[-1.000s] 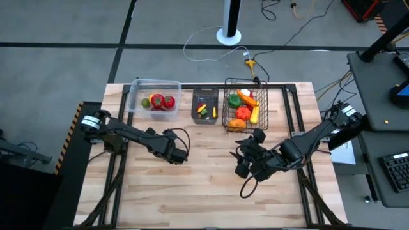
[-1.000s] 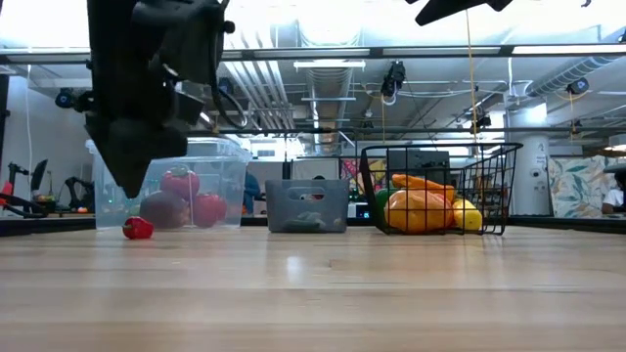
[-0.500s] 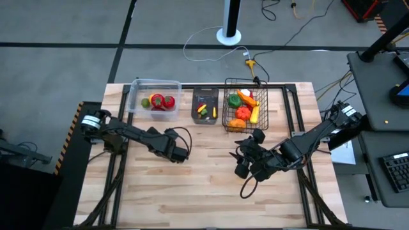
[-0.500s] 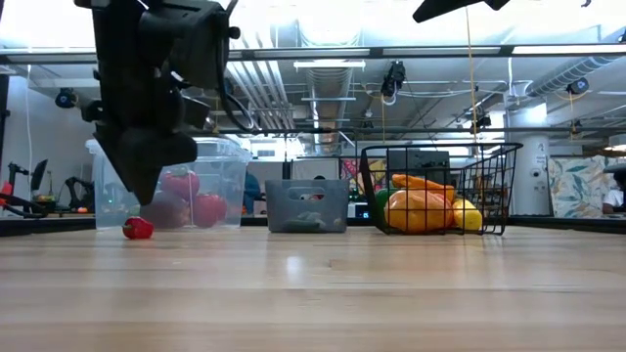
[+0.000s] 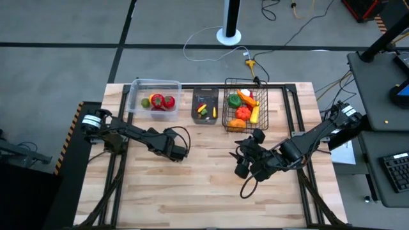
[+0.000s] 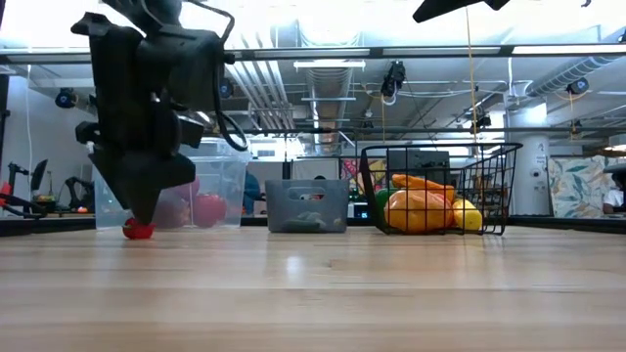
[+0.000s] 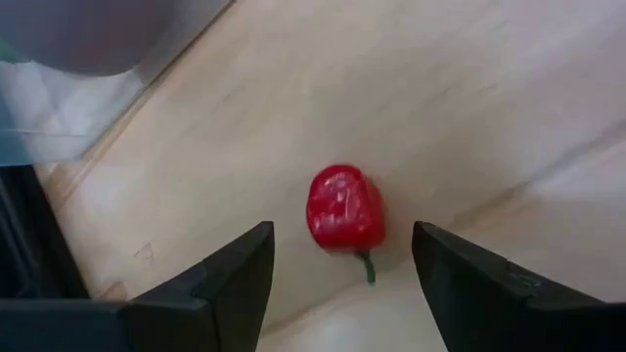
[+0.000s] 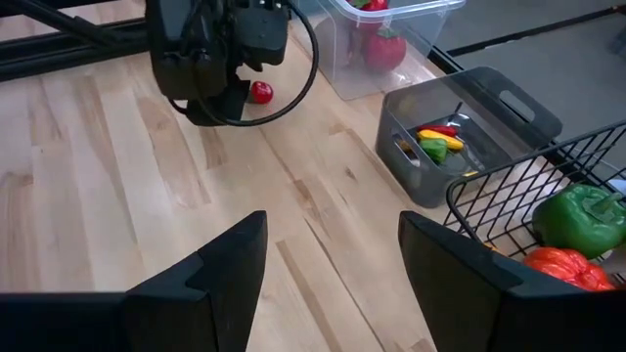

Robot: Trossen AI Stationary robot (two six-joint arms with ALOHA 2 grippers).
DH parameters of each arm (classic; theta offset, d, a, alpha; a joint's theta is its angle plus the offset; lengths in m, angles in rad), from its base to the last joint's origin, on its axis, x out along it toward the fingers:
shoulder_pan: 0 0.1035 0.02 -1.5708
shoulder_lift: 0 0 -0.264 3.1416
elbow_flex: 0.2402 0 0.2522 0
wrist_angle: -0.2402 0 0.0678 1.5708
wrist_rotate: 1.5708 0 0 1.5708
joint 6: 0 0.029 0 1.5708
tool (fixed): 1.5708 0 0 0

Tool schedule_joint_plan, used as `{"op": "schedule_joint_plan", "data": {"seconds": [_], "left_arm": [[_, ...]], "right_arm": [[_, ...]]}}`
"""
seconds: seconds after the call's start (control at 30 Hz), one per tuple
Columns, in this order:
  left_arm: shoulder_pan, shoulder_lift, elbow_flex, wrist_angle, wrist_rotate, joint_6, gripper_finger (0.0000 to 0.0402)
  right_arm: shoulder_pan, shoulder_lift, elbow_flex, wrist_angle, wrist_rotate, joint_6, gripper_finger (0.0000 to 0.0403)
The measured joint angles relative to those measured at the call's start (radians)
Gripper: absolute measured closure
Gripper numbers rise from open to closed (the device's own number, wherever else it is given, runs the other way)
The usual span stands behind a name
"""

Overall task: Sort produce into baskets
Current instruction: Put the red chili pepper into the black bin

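One red pepper (image 7: 344, 208) lies between the open left jaws.

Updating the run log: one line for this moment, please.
left gripper: open, above small red pepper on table | right gripper: open, idle mid-table | pepper not grasped

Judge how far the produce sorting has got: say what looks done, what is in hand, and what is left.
Done: produce already sits in the clear tub, the dark bin and the wire basket.
In hand: the left gripper, open, hovers over a small red pepper on the table.
Left: grasping and binning that pepper. The right gripper waits, open and empty.
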State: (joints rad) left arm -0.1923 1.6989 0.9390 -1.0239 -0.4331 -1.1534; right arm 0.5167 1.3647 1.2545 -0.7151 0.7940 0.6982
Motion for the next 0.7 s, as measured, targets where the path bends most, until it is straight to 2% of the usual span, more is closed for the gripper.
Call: {"op": "schedule_joint_plan", "data": {"seconds": [0.37,0.7], "left_arm": [[0.031,0.0,-0.052,0.109,-0.029,0.045,0.0192],[0.031,0.0,-0.054,0.112,-0.005,0.012,0.0236]], "right_arm": [[0.0,0.0,0.0,0.002,0.0,0.0,0.0179],[0.0,0.0,0.0,0.003,0.0,0.001,0.0179]]}}
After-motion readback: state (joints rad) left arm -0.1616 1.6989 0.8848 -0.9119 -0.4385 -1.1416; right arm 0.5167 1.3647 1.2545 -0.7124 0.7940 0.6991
